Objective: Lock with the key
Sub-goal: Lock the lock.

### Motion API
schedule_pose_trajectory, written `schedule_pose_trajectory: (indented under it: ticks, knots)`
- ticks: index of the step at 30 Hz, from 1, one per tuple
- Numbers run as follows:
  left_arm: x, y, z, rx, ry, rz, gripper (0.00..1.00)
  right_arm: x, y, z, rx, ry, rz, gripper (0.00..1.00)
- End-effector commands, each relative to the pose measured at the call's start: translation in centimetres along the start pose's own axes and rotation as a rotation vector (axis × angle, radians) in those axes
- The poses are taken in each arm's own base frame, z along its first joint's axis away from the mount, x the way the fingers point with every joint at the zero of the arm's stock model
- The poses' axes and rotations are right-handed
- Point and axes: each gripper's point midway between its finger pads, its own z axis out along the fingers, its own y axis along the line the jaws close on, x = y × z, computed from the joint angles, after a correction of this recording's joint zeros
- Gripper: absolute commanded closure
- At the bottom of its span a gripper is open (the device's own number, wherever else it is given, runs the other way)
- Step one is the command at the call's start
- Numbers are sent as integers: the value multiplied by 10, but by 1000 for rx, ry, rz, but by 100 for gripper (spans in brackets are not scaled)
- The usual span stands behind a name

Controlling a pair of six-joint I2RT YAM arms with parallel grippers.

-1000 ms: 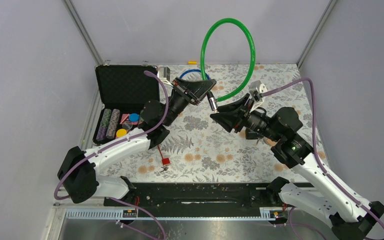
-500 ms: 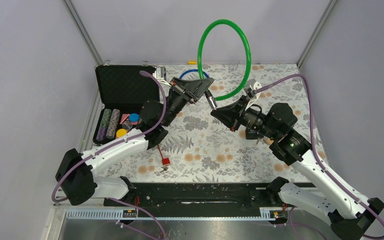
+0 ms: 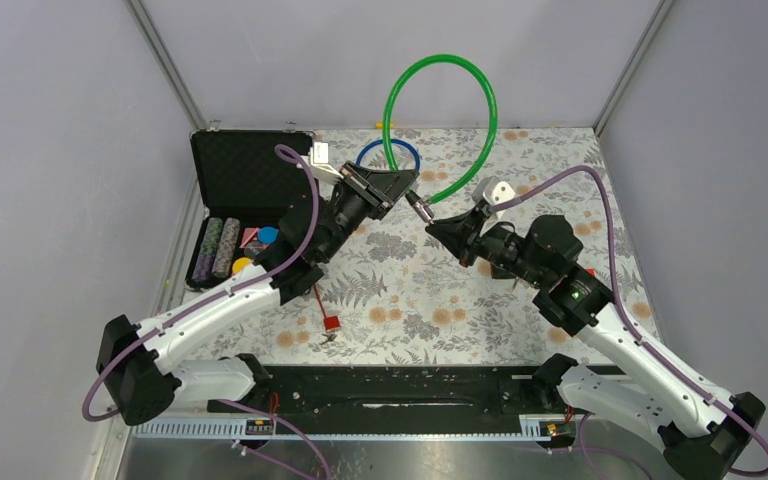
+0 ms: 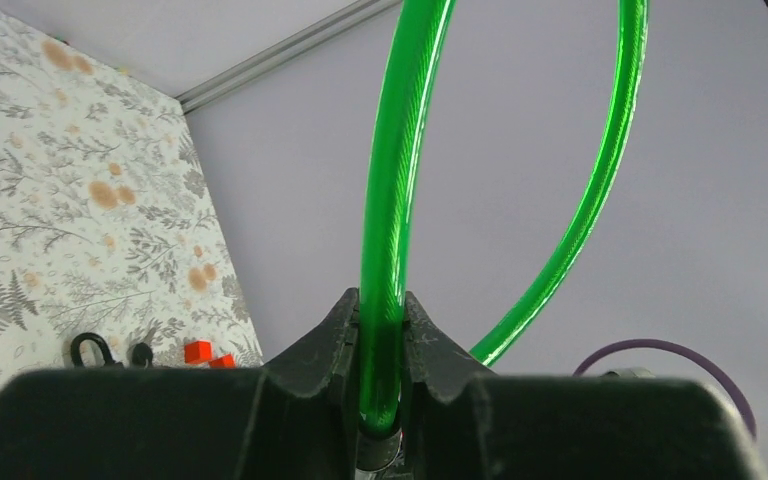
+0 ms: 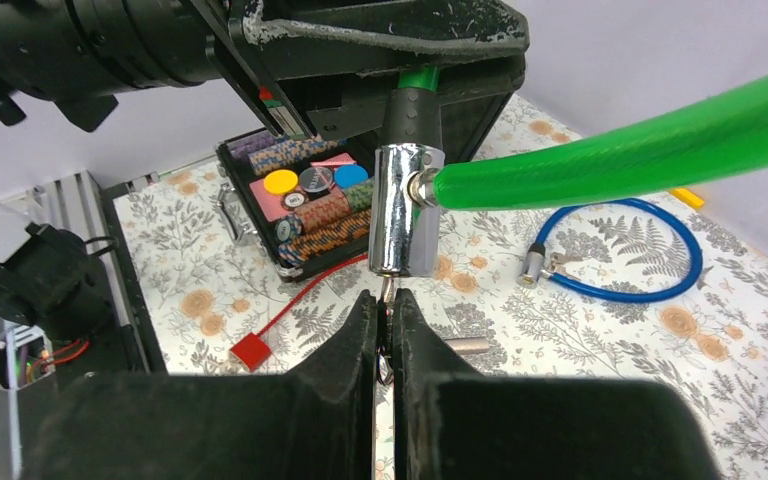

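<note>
Misalignment could bend the key pinched in the right gripper, or wrench the cable lock clamped by the left gripper.

The left gripper pinches the green cable, which rises and loops over rightward. Left of the green cable lie the floral tablecloth and a red tag; to its right arcs a purple wire.
</note>
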Motion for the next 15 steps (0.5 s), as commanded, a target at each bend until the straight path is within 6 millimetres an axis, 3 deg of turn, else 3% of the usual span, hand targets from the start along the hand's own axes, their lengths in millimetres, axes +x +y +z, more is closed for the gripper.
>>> schedule_pose_trajectory:
  ticks: [1, 7, 15]
  knots:
    - [-46, -40, -9, 64, -154, -40, 100, -33, -8, -7, 36, -120, -161, 100]
    - [-51, -43, -14, 69, -174, -8, 100, -27, 3, -11, -19, -90, -156, 100]
    - [-73, -65, -35, 165, -269, 139, 100, -14, 22, -30, -90, 80, -50, 100]
